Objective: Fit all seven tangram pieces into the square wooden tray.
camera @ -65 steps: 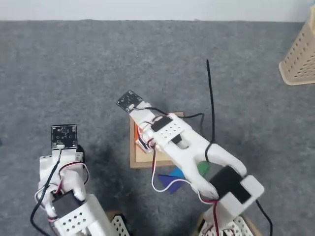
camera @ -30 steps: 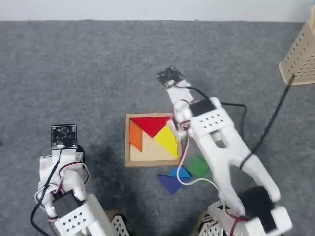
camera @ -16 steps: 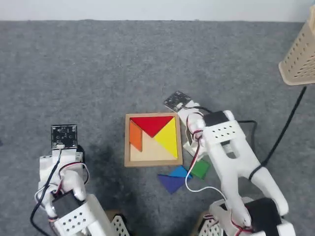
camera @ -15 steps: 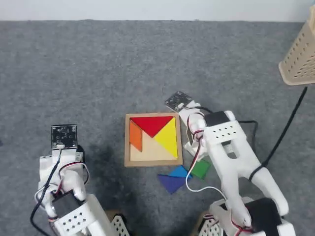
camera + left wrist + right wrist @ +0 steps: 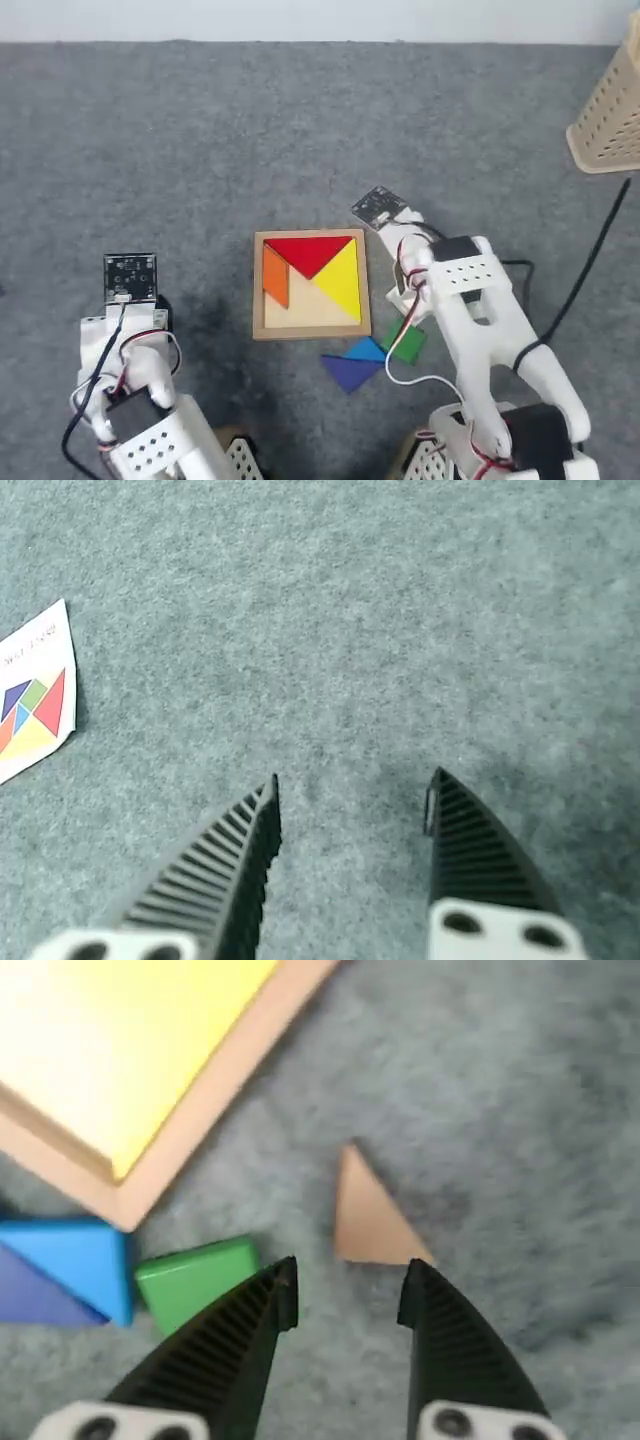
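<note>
The square wooden tray [image 5: 259,300] lies mid-table and holds a red triangle [image 5: 308,252], a yellow triangle [image 5: 342,282] and an orange piece [image 5: 274,276]. Loose by its near right corner lie a green piece [image 5: 409,345], a blue triangle [image 5: 366,350] and a purple triangle [image 5: 347,372]. My right gripper [image 5: 350,1278] is open, low over the carpet just right of the tray rim [image 5: 205,1115]. A small tan triangle [image 5: 364,1222] lies flat just ahead of its fingertips, with the green piece [image 5: 195,1274] beside it. My left gripper [image 5: 352,795] hangs open over bare carpet.
A picture card [image 5: 35,705] of the tangram lies on the carpet near the left gripper. A pale slatted basket [image 5: 610,110] stands at the far right edge. The left arm [image 5: 130,350] sits at the near left, well apart from the tray.
The right arm has swung off the tray to its right side and come down toward the near edge, uncovering the red, yellow and orange pieces. The left arm has not moved.
</note>
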